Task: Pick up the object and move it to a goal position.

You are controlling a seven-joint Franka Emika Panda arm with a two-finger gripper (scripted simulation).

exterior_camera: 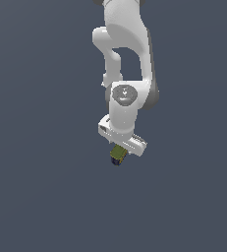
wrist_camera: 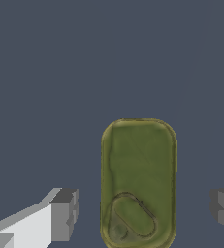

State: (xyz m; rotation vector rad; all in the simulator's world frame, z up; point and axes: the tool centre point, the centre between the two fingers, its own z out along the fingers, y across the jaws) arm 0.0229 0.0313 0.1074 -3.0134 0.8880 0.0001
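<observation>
Olive-green object (wrist_camera: pixel 138 181) sits between the wide-open jaws of the gripper (wrist_camera: pixel 142 210), untouched; grasping, lifting and carrying all remain.

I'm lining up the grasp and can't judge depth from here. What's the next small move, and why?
Probably lower the open gripper further around the object before closing. In the wrist view the olive-green box sits between the two fingers with gaps on both sides, so the jaws stand open and nothing is gripped yet; close only once the fingers are lower.
</observation>
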